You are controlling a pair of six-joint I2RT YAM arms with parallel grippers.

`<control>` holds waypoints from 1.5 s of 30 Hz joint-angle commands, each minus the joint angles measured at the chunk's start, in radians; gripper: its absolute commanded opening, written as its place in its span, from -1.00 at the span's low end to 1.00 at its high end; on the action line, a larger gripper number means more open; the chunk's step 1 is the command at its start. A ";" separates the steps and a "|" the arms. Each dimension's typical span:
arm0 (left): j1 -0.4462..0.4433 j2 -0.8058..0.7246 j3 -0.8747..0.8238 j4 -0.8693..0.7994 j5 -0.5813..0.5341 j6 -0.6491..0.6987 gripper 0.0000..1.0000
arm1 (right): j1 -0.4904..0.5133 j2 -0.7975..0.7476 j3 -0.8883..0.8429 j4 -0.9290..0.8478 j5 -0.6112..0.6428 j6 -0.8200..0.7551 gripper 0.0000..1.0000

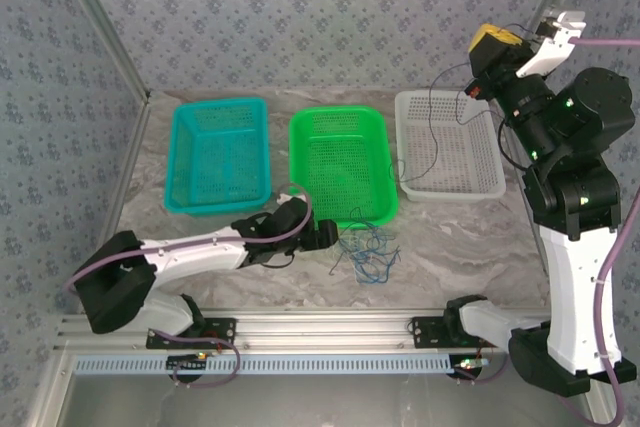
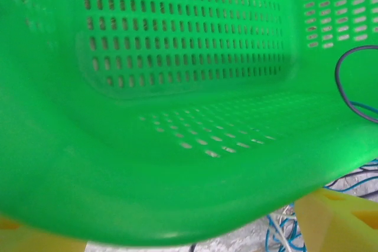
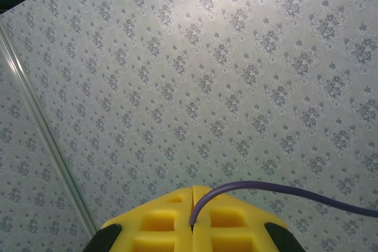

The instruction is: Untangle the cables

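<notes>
CABLES loose tangle of thin blue and dark wires (image 1: 365,252) on grey marbled worktop (image 1: 450,237), just before green perforated plastic basket (image 1: 335,127) | left gripper (image 1: 328,236) at basket's near rim, jaws apart | right gripper (image 3: 193,219) raised right of basket, jaws pinching thin dark wire (image 3: 283,192) | RISK pull may cinch knots; left jaws may snag rim | UNCLEAR tangle crossings

The cables (image 1: 365,252) lie before the middle basket (image 1: 335,162); left gripper (image 1: 327,237) beside them.
</notes>
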 commanded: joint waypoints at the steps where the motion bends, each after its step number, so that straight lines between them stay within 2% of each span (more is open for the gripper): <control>1: 0.040 0.036 0.054 0.106 -0.037 -0.016 0.75 | -0.007 -0.017 -0.010 0.003 -0.034 0.015 -0.99; 6: 0.111 0.096 0.094 0.173 -0.018 0.009 0.74 | -0.007 -0.018 -0.015 -0.038 -0.071 0.006 -0.99; 12: 0.168 0.185 0.183 0.164 0.008 0.065 0.75 | -0.010 -0.024 -0.010 -0.087 -0.082 -0.020 -0.99; 20: 0.202 0.226 0.213 0.166 -0.008 0.125 0.75 | -0.042 0.002 -0.007 -0.083 0.009 -0.111 -1.00; 26: 0.202 0.180 0.210 0.131 -0.031 0.175 0.76 | -0.087 0.077 0.029 -0.055 0.015 -0.177 -1.00; 30: 0.200 0.115 0.155 0.128 -0.055 0.198 0.78 | -0.152 0.101 0.029 -0.008 -0.025 -0.159 -1.00; 36: 0.178 0.023 0.072 0.101 -0.094 0.216 0.80 | -0.185 0.111 0.048 0.038 -0.029 -0.133 -1.00; 41: 0.156 -0.023 0.048 0.088 -0.123 0.236 0.82 | -0.230 0.173 0.045 0.026 -0.046 -0.116 -1.00; 45: 0.152 -0.034 0.048 0.072 -0.134 0.243 0.82 | -0.264 0.200 -0.011 0.083 -0.099 -0.090 -1.00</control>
